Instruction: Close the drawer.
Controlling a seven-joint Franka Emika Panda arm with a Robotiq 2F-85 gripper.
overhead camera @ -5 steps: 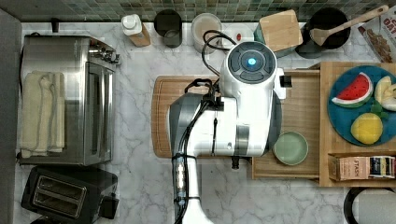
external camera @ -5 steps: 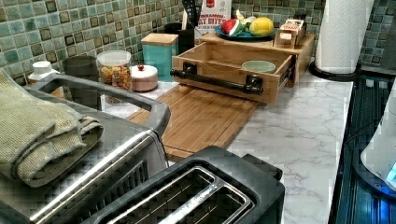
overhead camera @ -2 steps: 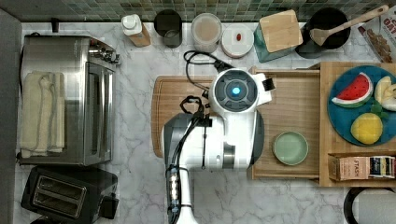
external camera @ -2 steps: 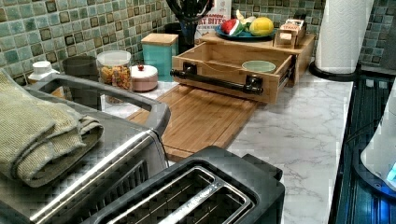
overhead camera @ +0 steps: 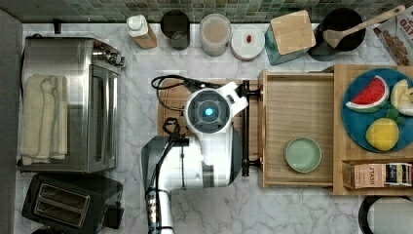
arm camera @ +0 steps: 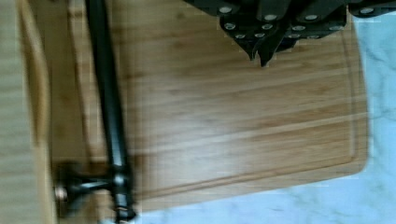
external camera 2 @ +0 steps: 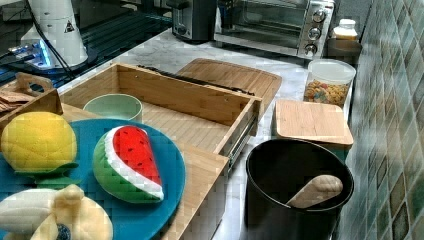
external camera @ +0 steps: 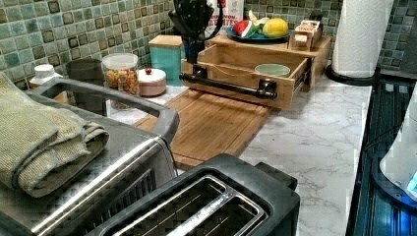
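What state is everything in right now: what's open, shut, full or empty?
drawer: pulled open, one green bowl inside
green bowl: upright, looks empty
gripper: fingers shut, holding nothing, above the cutting board
toaster oven: door shut, folded towel on top
toaster: slots empty
black pot: uncovered, wooden spoon inside
cereal jar: lid on

— Top view? Straight down over the counter. Left view: low, close behind the toaster (external camera: 206, 206), facing the drawer (external camera: 246, 73).
— Right view: close over the fruit plate (external camera 2: 165, 175), facing back. Shared: drawer (external camera 2: 175, 107). Wrist view: down, near the cutting board (arm camera: 224, 121).
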